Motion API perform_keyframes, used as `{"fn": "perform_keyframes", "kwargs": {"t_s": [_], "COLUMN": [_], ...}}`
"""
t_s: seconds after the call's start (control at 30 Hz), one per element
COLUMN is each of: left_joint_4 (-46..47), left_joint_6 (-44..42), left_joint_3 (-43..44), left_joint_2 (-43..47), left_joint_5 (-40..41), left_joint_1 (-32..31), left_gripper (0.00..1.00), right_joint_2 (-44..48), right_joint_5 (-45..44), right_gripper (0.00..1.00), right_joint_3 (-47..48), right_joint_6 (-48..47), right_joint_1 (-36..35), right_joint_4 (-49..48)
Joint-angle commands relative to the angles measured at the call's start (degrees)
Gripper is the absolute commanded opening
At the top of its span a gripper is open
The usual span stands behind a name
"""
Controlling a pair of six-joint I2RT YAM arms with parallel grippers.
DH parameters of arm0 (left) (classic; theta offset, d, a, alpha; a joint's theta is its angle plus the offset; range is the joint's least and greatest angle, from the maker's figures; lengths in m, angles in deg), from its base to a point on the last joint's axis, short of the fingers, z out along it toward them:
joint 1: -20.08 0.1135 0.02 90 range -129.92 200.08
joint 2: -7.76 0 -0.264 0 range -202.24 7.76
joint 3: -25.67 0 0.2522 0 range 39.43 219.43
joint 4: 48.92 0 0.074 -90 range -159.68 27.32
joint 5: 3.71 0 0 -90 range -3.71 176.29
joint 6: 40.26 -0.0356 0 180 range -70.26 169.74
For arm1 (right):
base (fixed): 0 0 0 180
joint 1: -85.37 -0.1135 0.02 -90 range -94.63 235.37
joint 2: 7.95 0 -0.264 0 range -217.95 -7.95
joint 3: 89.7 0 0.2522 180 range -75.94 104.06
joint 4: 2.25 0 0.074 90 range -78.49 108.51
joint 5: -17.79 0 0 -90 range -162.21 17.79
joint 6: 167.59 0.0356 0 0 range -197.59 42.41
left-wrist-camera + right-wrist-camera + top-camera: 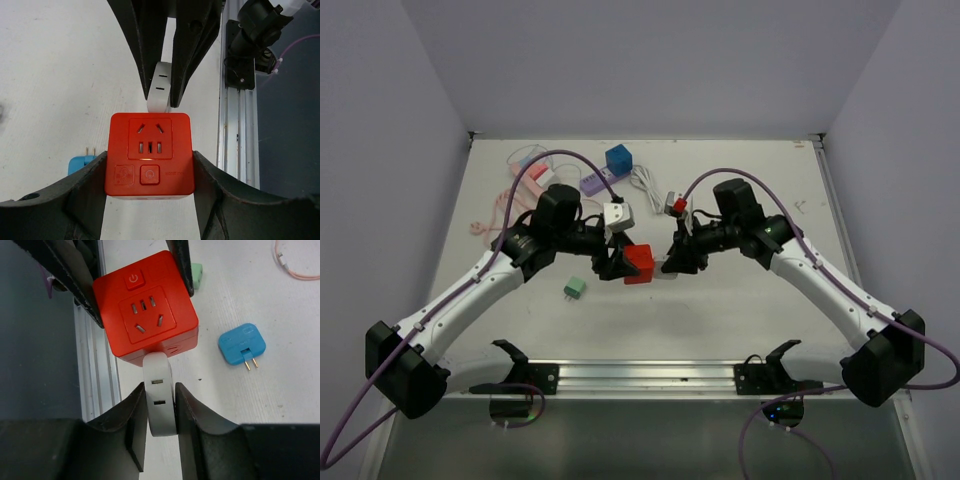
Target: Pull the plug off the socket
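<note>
A red cube socket (638,264) is held above the table's middle, and it also shows in the left wrist view (150,152) and the right wrist view (145,307). A white USB plug (160,392) sticks out of its side, seated in the socket; it also shows in the left wrist view (160,92). My left gripper (150,175) is shut on the red socket from both sides. My right gripper (161,410) is shut on the white plug, fingers (132,425) pressing its flat sides. In the top view the grippers meet, left (615,262) and right (672,262).
A small green plug (575,288) lies on the table left of the socket, also shown in the right wrist view (242,343). At the back lie a blue cube (618,159), a purple strip (596,182), pink cable (490,225), white cable (645,183) and a white adapter (617,215). A metal rail (640,375) runs along the near edge.
</note>
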State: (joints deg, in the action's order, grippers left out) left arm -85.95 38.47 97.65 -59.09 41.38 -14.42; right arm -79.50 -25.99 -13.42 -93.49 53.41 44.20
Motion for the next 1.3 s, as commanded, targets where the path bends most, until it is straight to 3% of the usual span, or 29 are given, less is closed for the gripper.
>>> {"fn": "perform_keyframes", "kwargs": {"t_s": [0.0, 0.03, 0.13, 0.2, 0.5, 0.9, 1.13, 1.27], "left_joint_4": [1.6, 1.0, -2.0, -5.7, -16.9, -13.8, -3.6, 6.6], "left_joint_6": [-1.9, -2.5, -5.1, -7.7, -17.5, -14.0, -4.4, 6.3], "left_joint_3": [3.4, 3.4, 4.1, 5.1, 7.5, 3.4, -1.7, -6.3], "left_joint_2": [0.7, 0.6, 0.2, -0.2, -0.6, 2.3, -0.5, -3.4], "left_joint_5": [-5.5, -6.1, -8.3, -10.5, -18.2, -5.4, 1.5, 8.0], "left_joint_1": [0.4, 0.6, 1.5, 2.4, 5.2, 5.2, 5.2, 5.2], "left_gripper": [0.00, 0.00, 0.00, 0.00, 0.00, 0.00, 0.00, 0.00], "right_joint_2": [0.3, 0.6, 2.4, 4.4, 9.0, 9.2, 4.0, -0.2], "right_joint_5": [0.3, 0.3, -0.5, -1.2, -6.8, -13.6, -13.7, -17.6], "right_gripper": [0.28, 0.17, 0.03, 0.00, 0.00, 0.00, 0.00, 0.00], "right_joint_3": [0.8, 0.4, -1.1, -2.4, -7.0, -5.2, -7.0, -10.5], "right_joint_6": [-2.1, -2.6, -3.6, -4.6, -9.7, -11.8, -1.1, 11.8], "right_joint_1": [-0.2, -0.2, -0.2, -0.2, -0.2, -0.2, -0.2, -0.2], "right_joint_4": [0.5, 0.6, 0.9, 1.0, 2.4, 8.1, 2.1, -7.6]}}
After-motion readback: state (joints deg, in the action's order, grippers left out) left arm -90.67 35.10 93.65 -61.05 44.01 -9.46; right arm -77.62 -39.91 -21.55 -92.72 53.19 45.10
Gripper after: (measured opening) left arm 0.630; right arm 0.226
